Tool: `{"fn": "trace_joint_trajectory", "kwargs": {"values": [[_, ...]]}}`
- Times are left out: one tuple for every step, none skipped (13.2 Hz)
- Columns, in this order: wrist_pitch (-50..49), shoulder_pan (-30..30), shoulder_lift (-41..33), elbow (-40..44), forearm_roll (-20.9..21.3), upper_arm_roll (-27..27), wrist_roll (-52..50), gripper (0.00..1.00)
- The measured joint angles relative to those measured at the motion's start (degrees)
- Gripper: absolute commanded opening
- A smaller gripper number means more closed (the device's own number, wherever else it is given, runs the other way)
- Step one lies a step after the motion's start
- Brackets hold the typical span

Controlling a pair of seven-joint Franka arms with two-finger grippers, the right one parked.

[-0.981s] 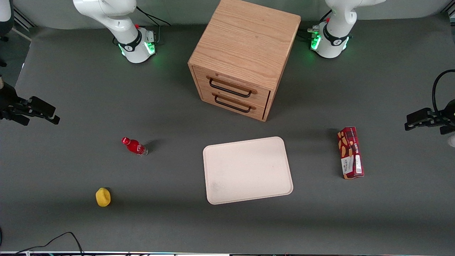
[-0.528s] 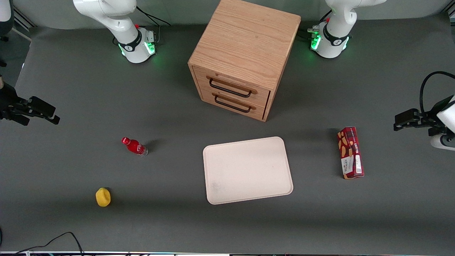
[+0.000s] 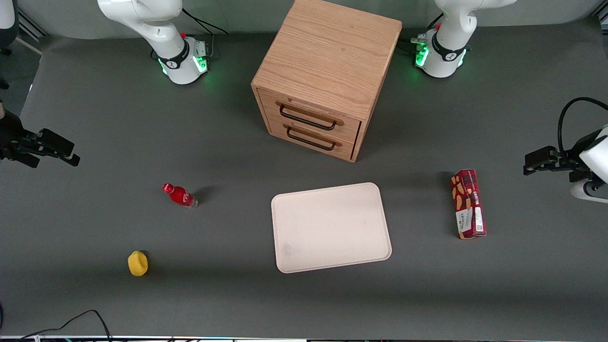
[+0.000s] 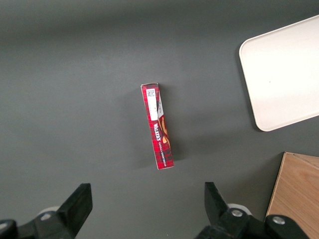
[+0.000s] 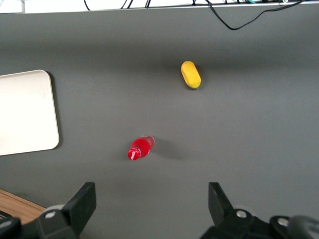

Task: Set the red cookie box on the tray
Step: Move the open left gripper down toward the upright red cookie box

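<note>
Gripper [image 4: 144, 206] hovers above red cookie box [image 4: 158, 126], jaws apart.

Wooden cabinet [image 3: 327, 76] with 2 drawers, shut. Red bottle [image 3: 179, 195] upright on table [image 3: 95, 142]; yellow object [image 3: 137, 263] nearer camera.

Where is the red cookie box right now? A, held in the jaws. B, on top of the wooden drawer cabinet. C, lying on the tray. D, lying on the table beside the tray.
D: the red cookie box lies flat on the table, apart from the tray; the gripper hangs above it, jaws open and empty.
</note>
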Motion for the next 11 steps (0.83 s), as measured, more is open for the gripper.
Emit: {"fn": "trace_joint_trajectory", "kwargs": {"values": [[0.0, 0.0, 0.1, 0.0, 0.0, 0.0, 0.0, 1.00], [0.0, -0.1, 0.3, 0.0, 0.0, 0.0, 0.0, 1.00], [0.0, -0.1, 0.5, -0.1, 0.0, 0.0, 0.0, 1.00], [-0.1, -0.1, 0.6, -0.2, 0.0, 0.0, 0.0, 1.00], [-0.1, -0.1, 0.6, -0.4, 0.0, 0.0, 0.0, 1.00], [-0.1, -0.1, 0.6, -0.7, 0.0, 0.0, 0.0, 1.00], [-0.1, -0.1, 0.6, -1.1, 0.0, 0.0, 0.0, 1.00], [0.0, -0.1, 0.7, -2.0, 0.0, 0.0, 0.0, 1.00], [0.7, -0.1, 1.0, -3.5, 0.0, 0.1, 0.0, 1.00], [3.0, 0.0, 1.4, -5.8, 0.0, 0.1, 0.0, 1.00], [6.4, 0.1, 1.8, -8.7, -0.2, 0.3, 0.0, 1.00]]}}
